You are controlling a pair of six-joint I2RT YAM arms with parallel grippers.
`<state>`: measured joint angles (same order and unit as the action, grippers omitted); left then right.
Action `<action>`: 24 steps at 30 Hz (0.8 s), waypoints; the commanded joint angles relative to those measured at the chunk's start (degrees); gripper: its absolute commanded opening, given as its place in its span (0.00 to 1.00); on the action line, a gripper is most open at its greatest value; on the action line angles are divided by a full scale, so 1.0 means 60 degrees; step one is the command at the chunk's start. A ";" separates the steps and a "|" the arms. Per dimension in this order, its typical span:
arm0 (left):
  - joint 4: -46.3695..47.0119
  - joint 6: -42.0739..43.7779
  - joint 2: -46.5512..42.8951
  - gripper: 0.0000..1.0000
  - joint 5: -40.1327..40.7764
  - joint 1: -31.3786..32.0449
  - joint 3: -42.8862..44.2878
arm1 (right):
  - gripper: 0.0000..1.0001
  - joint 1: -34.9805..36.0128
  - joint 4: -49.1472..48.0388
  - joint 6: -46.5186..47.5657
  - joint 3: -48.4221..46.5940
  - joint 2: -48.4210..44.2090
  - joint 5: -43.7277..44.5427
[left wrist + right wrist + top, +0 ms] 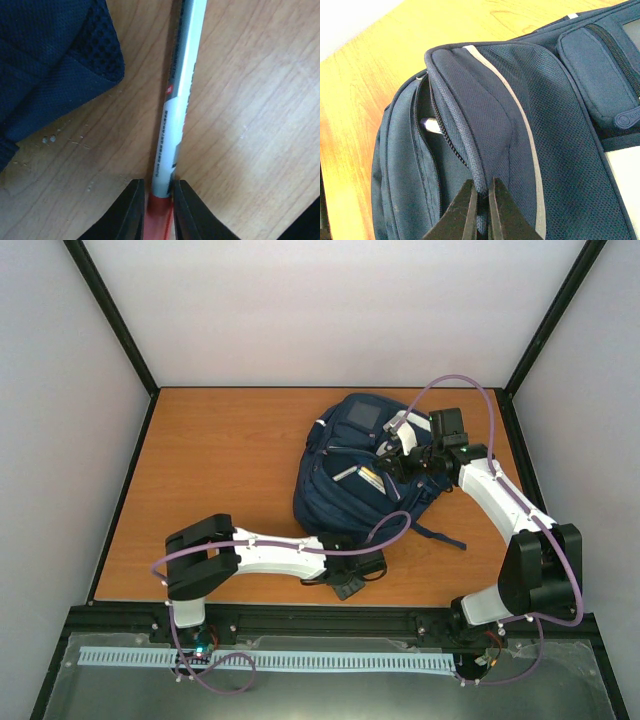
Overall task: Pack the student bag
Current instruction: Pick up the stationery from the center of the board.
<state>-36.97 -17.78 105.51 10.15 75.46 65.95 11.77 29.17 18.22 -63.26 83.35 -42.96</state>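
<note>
The student bag point(365, 470) lies toward the far right of the wooden table point(220, 490), with an arm at each side.

The right gripper point(480, 202) is pinched narrow on the piped edge of its open flap. A white object point(432, 125) peeks from the gap, mostly hidden. The left gripper point(159, 210) clamps a pen point(177, 100) by its red end, beside the bag's near corner. The barrel's print is too blurred to read and its far end is cut off.
</note>
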 commanded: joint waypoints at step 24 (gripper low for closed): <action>-0.2191 -0.0339 -0.1352 0.11 -0.1052 0.0109 -0.1249 | 0.03 -0.0145 -0.0109 0.0201 -0.0253 -0.0078 -0.0054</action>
<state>-48.07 -19.97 96.51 5.39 75.50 57.91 11.75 29.41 18.63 -63.29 83.35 -43.20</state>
